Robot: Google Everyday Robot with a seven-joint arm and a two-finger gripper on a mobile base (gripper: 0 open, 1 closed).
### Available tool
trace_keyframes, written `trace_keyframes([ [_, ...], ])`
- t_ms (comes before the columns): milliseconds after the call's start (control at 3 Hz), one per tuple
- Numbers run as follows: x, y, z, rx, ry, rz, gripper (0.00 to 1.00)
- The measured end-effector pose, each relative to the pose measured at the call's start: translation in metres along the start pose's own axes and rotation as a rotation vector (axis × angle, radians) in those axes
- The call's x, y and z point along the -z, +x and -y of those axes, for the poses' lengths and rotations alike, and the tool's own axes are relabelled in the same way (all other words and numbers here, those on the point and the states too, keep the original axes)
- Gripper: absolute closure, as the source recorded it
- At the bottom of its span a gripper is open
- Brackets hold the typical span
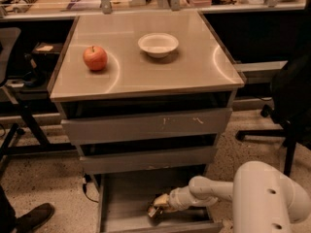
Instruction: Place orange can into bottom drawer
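Note:
The bottom drawer (121, 198) is pulled out, a shallow grey tray at floor level under the cabinet. My white arm reaches in from the lower right. My gripper (154, 210) is low inside the drawer, near its middle front, shut on the orange can (159, 201). Only a small orange-brown and pale patch of the can shows between the fingers. I cannot tell whether the can touches the drawer floor.
A red apple (95, 58) and a white bowl (158, 44) sit on the cabinet top (194, 72). The two upper drawers (146, 126) stick out slightly. A black office chair (291, 106) stands at the right, a shoe (31, 217) at the lower left.

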State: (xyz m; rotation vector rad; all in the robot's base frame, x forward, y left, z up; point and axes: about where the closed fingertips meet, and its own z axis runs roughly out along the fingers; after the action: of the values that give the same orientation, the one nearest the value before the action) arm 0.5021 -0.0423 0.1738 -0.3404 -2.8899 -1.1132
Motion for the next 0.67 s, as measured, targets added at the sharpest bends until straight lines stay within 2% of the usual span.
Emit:
trace_keyframes([
  [667, -0.017, -0.034, 0.002, 0.017, 0.008, -0.023, 1.0],
])
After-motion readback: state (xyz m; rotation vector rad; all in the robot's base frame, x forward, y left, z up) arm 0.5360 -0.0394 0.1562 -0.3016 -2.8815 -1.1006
